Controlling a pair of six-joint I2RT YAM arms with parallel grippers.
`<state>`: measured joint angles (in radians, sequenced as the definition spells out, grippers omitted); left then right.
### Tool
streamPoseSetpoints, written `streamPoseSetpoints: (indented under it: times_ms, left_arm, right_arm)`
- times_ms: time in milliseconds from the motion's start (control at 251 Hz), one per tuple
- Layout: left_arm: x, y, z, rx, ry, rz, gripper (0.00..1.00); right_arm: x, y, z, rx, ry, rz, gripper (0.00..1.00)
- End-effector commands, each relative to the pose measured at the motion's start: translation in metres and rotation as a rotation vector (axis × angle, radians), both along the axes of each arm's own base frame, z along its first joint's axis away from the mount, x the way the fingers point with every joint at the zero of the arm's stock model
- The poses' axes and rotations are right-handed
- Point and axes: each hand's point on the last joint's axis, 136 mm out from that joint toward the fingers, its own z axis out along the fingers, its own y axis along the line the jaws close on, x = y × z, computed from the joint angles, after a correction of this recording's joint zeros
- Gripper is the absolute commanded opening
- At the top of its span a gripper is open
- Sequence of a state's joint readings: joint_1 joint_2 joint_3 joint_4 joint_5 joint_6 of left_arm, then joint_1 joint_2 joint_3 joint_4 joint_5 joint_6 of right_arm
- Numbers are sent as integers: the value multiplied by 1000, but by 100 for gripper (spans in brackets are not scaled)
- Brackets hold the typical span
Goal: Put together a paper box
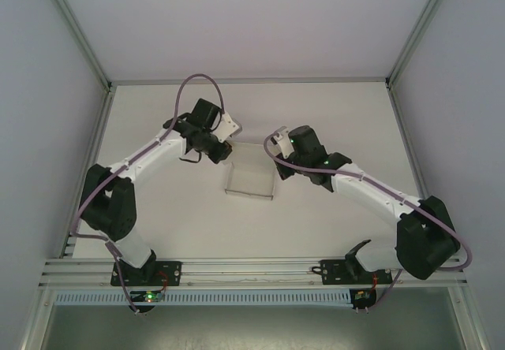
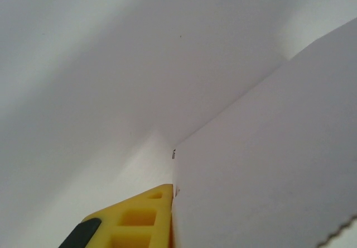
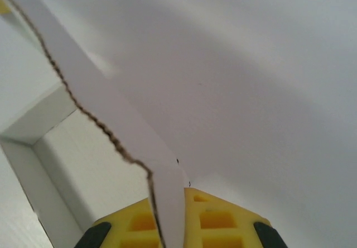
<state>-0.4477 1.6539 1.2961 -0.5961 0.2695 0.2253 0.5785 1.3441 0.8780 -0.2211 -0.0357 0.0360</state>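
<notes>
The paper box (image 1: 251, 178) is a white card sheet partly folded up at the middle of the table, between both arms. My left gripper (image 1: 223, 147) is at its far left corner and my right gripper (image 1: 278, 167) at its right edge. In the left wrist view one yellow finger (image 2: 139, 220) presses flat against a white panel of the paper box (image 2: 268, 164); the other finger is hidden behind that panel. In the right wrist view a white flap with a brown cut edge (image 3: 111, 103) is pinched between the two yellow fingers of my right gripper (image 3: 181, 192), which is shut on it.
The white table (image 1: 158, 224) is walled by pale panels with metal frame posts (image 1: 75, 31). An aluminium rail (image 1: 252, 271) carries both arm bases at the near edge. A white frame corner (image 3: 33, 136) lies left of the right gripper.
</notes>
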Motion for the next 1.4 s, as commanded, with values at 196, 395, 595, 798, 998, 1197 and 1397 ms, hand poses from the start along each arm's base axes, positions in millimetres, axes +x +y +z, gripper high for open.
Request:
streamPoseSetpoints:
  times_ms: [196,395,595,798,998,1197,1397]
  left_arm:
    - [7,-11,36,-125,-138,544,9]
    - [14,-15,50,-210,-174,727,11]
    - [17,-24,53,-292,-170,760,12]
    - [11,-32,43,-302,-188,697,12]
    - [3,-37,27,-307,-195,650,13]
    - [-8,-51,12,-292,-255,558,13]
    - [-22,-59,-1,-289,-276,519,15]
  right_arm:
    - [29,-20,20,295,-79,-521,0]
    - [26,-4,33,378,-112,-541,0]
    - [21,1,32,354,-136,-527,0]
    - [21,-2,20,374,-141,-555,0]
    - [19,-1,13,394,-193,-554,0]
    - [11,-1,3,390,-240,-542,0]
    - [-5,-3,-3,349,-310,-540,0]
